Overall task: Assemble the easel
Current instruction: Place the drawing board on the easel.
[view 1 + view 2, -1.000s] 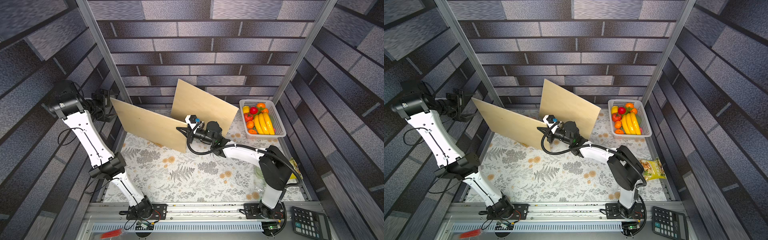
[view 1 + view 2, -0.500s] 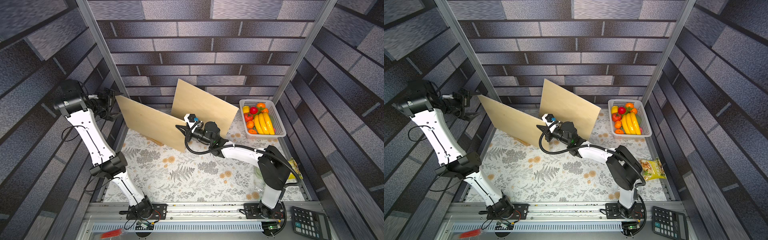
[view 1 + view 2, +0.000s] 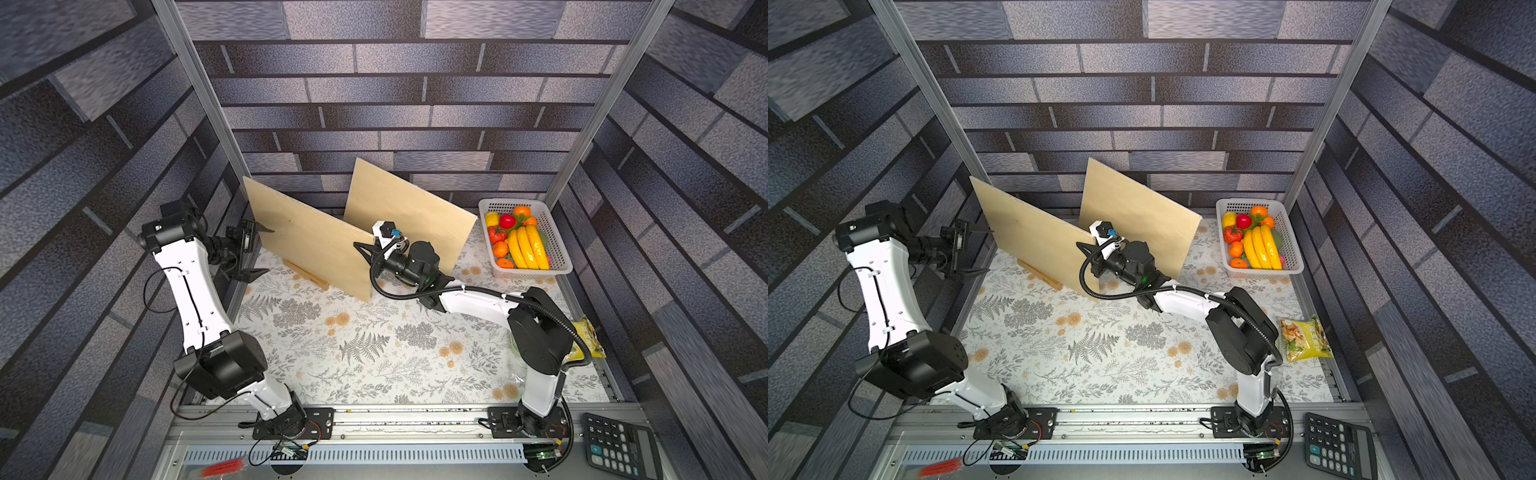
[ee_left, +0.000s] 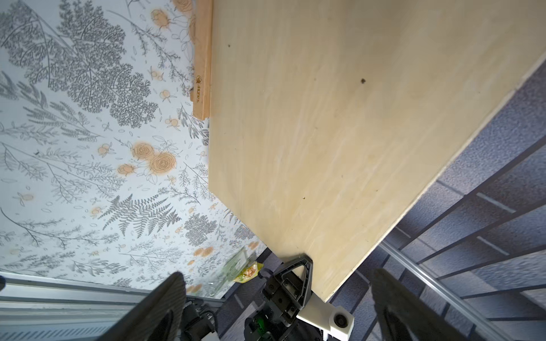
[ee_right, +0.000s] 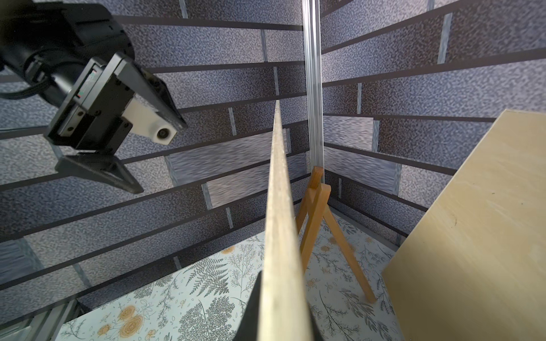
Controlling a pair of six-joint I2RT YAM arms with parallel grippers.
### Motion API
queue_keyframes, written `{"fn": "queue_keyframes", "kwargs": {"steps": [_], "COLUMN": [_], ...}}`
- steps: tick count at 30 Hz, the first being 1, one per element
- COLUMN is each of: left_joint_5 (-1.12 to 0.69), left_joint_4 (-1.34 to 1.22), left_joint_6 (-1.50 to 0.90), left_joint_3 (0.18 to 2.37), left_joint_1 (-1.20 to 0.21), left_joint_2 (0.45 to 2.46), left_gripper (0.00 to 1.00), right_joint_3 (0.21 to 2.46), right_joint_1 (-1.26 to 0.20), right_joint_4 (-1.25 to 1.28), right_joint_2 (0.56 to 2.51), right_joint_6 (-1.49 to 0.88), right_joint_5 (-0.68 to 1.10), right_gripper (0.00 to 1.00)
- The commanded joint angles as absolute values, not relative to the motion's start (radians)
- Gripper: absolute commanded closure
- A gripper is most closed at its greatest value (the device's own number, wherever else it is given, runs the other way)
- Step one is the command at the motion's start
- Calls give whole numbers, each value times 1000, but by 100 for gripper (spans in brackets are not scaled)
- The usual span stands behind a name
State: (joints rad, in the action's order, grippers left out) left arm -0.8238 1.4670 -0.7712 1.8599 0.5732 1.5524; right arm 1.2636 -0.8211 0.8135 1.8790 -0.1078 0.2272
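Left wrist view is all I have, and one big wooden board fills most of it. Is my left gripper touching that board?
Observer: No. In the right wrist view the left gripper stands open, off to one side of the board with a gap between them.
Operator: I can see the right gripper at the board's corner. Is it actually gripping?
Observer: Yes. The right gripper is shut on the board's edge, one finger on each face.
Operator: Anything behind the board that I can't see?
Observer: A wooden easel frame stands just behind it, legs spread.
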Motion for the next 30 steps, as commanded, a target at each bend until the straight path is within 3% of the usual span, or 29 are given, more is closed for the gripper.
{"fn": "queue_keyframes", "kwargs": {"steps": [1,3,4,7,15,21,30], "left_joint_5": [-857,-857,-857,-860,-851,-849,-833], "left_joint_4": [1376,1372,1368,1371,1331,1287,1283], "left_joint_6": [-799,-796,-799,-800,-823,-842,-842], "left_joint_3": [1784,1765,1761,1765,1706,1636,1687], "left_joint_1": [587,592,593,592,586,577,592], "left_joint_2": [1497,1485,1480,1477,1452,1434,1441], "left_gripper": [0,0,0,0,0,0,0], "right_joint_3": [1233,1230,1224,1204,1165,1133,1022], "right_joint_1": [-810,-805,-802,-799,-793,-790,-790], "right_joint_4": [706,694,698,727,744,751,663], "right_joint_2": [1934,1937,1937,1929,1904,1890,1754], "right_joint_6": [-127,-138,-142,-144,-106,-107,-116], "right_joint_5": [286,286,279,254,223,200,102], "right_gripper": [100,100,93,59,52,27,14]}}
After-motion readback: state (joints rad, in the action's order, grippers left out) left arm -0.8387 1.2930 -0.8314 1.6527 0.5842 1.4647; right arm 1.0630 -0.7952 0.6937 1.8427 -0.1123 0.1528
